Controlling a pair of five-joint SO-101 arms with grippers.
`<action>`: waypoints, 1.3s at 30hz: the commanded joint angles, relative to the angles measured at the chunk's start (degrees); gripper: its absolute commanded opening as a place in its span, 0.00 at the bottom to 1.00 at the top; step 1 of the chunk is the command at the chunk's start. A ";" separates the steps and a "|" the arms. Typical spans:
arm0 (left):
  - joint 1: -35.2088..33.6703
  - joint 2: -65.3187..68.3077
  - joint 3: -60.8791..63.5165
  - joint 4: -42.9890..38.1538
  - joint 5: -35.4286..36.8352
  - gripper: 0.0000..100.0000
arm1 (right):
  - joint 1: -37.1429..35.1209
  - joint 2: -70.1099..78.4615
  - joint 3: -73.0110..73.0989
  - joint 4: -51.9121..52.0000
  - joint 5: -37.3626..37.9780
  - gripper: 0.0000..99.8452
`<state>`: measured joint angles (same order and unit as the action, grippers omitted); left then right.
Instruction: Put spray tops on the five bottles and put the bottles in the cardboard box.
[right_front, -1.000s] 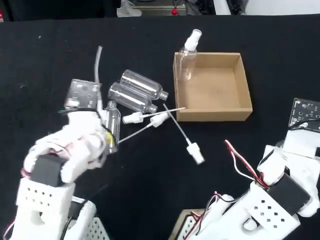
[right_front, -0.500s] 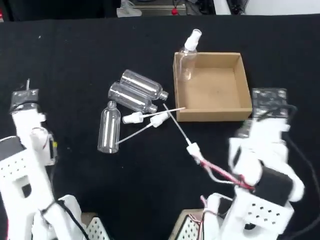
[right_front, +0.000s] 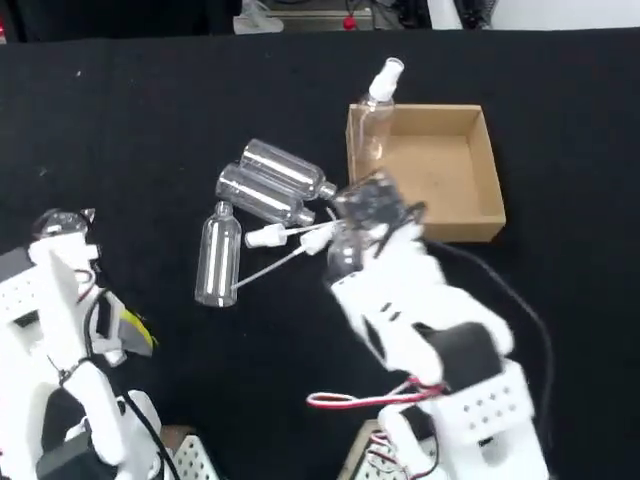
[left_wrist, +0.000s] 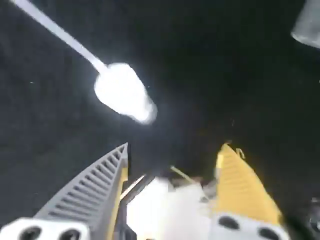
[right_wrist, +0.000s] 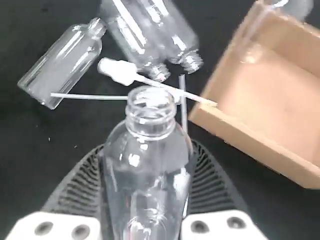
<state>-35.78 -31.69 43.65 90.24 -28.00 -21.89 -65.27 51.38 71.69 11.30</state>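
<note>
Capping step, by the look of it; holds an uncapped bottle (right_wrist: 150, 107) neck-up in the right gripper (right_wrist: 149, 155), clenched round its body, over the table just beside the cardboard box (right_front: 492, 170); left gripper (left_wrist: 175, 147) spread wide, nothing between, at the table's left side, well apart from the bottles; a blurred spray top (left_wrist: 122, 92) with its tube ahead of it.

Next move probably calls for fetching a top with the free gripper, threading the thin tube down the narrow neck, pressing it home; needs the bottle steady and upright.

Around:
- a pair of open bottles (right_front: 285, 170) lying side by side, touching
- a single open bottle (right_front: 218, 255) lying near them
- loose spray tops (right_front: 265, 237) between these, tubes crossing
- a capped bottle (right_front: 373, 115) upright at the box's far corner; cannot tell whether inside

In the way: crossed tubes, easy to drag; round bottles likely to roll.
</note>
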 joint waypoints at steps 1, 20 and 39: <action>0.57 0.09 -10.95 5.63 -3.87 0.29 | -1.49 -0.84 6.20 -6.95 -0.62 0.01; -21.14 -0.35 3.12 -33.23 -65.32 0.30 | -1.49 -1.27 17.54 -14.51 -0.62 0.01; -0.92 -18.20 17.80 -26.81 -46.24 0.30 | -1.49 -1.27 19.65 -17.32 -0.62 0.01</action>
<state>-43.69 -44.97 60.44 60.00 -79.60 -22.51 -65.27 71.43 56.13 11.12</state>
